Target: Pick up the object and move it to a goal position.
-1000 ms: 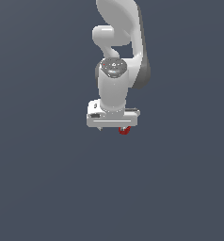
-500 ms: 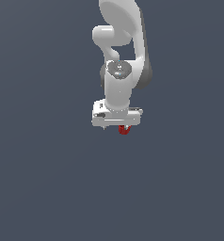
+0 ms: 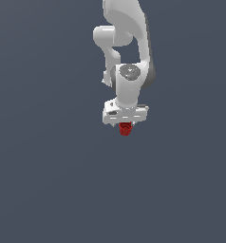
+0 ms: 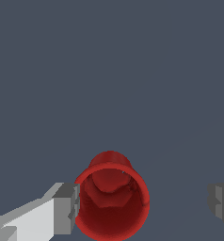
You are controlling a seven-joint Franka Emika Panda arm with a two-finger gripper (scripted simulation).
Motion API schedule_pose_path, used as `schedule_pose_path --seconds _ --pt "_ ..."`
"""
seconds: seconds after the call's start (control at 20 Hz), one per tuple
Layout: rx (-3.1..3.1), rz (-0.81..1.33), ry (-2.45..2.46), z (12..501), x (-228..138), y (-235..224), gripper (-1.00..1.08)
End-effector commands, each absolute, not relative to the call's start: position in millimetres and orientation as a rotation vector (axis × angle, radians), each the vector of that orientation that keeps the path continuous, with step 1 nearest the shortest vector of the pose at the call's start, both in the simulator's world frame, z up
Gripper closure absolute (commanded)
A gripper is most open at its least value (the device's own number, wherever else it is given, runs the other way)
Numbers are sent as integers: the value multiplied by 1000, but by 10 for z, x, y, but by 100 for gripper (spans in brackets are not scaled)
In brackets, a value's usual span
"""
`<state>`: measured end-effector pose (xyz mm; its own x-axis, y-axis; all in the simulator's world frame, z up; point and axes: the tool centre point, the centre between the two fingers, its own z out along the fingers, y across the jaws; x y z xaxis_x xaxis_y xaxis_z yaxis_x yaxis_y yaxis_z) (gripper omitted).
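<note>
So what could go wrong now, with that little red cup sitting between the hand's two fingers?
The hand is open and off-centre: one finger sits right beside the red cup, the other stands well apart. Closing might shove or tip the cup before both fingers bite. The cup is also small and round, so a squeeze on its rim could let it slip.

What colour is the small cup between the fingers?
The cup is solid red, with no pattern. The wrist view shows it best, looking into its open rim.
</note>
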<state>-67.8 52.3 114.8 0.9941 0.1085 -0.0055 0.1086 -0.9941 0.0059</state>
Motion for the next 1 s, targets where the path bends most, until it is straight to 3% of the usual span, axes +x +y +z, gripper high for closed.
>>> schedule_pose_path --seconds 0.0,0.35,0.95 --pt "3132 -4 191 1081 -795 594 -92" --pt "3133 0 224 983 -981 698 -92" --pt "3133 -1 227 789 -1001 706 -92"
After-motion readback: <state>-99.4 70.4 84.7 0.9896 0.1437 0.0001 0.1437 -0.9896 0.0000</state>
